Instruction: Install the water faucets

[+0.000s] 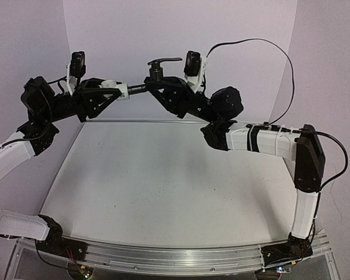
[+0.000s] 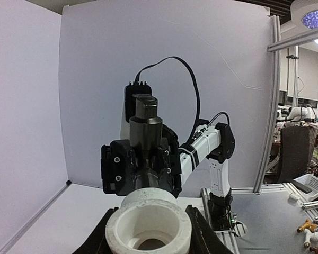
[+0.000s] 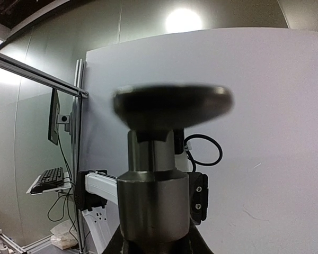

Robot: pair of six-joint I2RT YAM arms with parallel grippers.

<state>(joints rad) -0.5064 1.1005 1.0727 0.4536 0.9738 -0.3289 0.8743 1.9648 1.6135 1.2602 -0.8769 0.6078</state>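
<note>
No legible text, label or number anywhere.

The table point(image 1: 163, 181) under me is a pale, matte slab. A few tiny dark specks point(image 1: 163, 189) dot its middle. They might be dirt or scuffs, but they are too small for me to tell. Along the near edge runs a metal rail point(image 1: 175, 256), and my two bases sit on it: the left base point(image 1: 49, 233) at its left end, the right base point(image 1: 286, 254) at its right end. White panels point(image 1: 181, 35) stand at the far edge and both sides. From my left wrist, a bare strip of the top meets the panels in a corner.
</note>
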